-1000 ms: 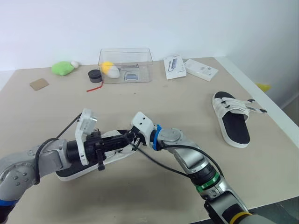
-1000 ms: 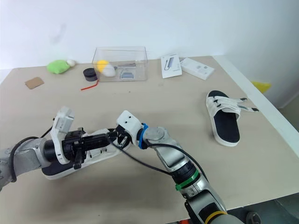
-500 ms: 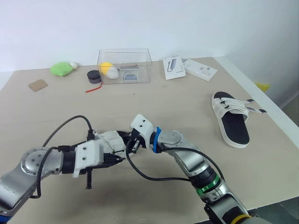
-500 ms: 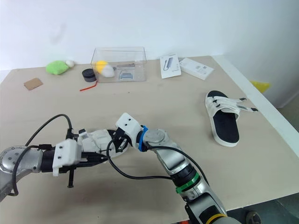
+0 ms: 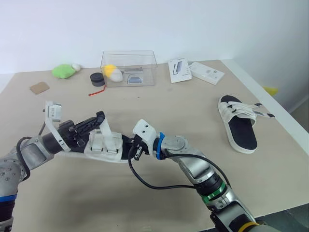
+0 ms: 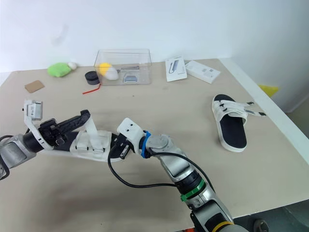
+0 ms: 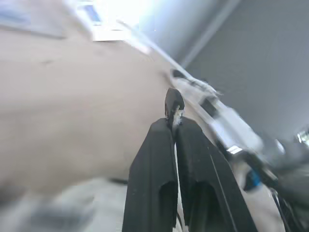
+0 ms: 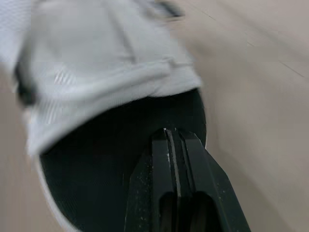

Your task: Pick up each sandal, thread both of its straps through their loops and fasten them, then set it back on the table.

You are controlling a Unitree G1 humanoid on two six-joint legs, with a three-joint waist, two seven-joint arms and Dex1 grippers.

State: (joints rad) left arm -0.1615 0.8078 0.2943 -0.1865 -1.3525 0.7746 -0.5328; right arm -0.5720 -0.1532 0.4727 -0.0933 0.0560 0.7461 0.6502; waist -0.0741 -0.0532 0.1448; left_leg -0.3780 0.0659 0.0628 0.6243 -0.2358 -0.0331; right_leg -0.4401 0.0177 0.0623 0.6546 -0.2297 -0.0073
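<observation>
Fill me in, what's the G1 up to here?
It is working on one sandal at the front left of the table. The left end effector is shut on one of its straps. The right end effector, also shut, has its tips at one end of the sandal. The second sandal lies flat on the right, its straps sticking out sideways, apparently not yet fastened.

The left claw has pulled back left, uncovering the sandal.
</observation>
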